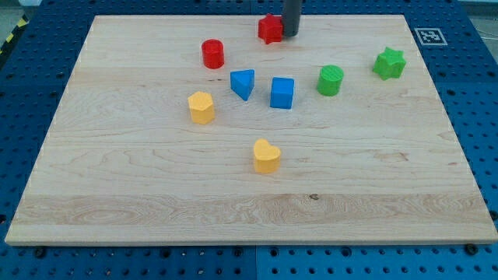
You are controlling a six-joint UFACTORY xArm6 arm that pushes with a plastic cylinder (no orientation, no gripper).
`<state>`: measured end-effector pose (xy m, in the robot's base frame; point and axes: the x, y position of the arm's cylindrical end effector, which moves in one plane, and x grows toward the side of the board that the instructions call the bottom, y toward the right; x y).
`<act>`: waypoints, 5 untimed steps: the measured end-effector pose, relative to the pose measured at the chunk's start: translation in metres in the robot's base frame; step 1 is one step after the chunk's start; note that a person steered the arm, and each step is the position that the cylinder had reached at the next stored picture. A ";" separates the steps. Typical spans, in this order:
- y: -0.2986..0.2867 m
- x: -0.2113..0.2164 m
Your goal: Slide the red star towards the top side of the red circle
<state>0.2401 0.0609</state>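
The red star [270, 29] lies near the top edge of the wooden board, at the view's top centre. The red circle [212, 54], a short cylinder, stands below and to the left of it, a clear gap apart. My tip [290, 34] is at the end of the dark rod that comes down from the view's top. It sits right against the red star's right side.
A blue triangle [243, 83] and a blue cube [282, 92] sit mid-board. A green cylinder [330, 80] and a green star [389, 63] lie to the right. A yellow hexagon [201, 107] and a yellow heart [266, 156] lie lower down. The board's top edge [194, 16] is close to the red star.
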 end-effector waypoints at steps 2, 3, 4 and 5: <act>-0.030 0.000; -0.046 0.000; -0.066 0.000; -0.085 0.000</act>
